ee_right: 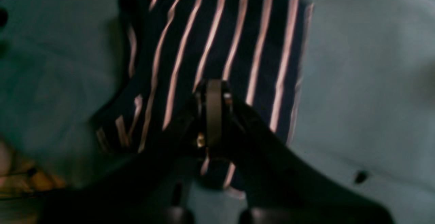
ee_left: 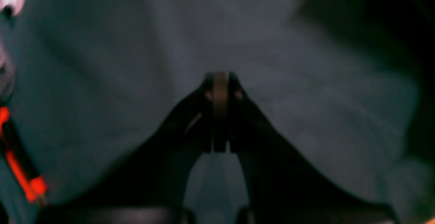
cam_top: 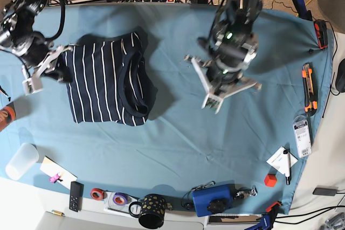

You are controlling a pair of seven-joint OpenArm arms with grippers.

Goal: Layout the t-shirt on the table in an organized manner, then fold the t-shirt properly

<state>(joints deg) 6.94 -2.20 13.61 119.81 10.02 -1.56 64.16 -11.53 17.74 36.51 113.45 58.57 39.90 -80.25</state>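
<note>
1. The right gripper [ee_right: 214, 110] is hanging with its jaws pressed together on nothing, over the near edge of the t-shirt [ee_right: 217, 57].
2. In the base view that gripper [cam_top: 33, 79] is sitting at the shirt's nine o'clock side, just beside its edge.
3. The left gripper [ee_left: 220, 91] is also sitting closed and empty, over bare teal cloth.
4. It [cam_top: 215, 98] is hovering at three o'clock of the shirt, well apart from it.
5. The t-shirt [cam_top: 105, 82] is lying folded into a compact rectangle at about ten o'clock on the table [cam_top: 178, 144], neckband facing three o'clock.
</note>
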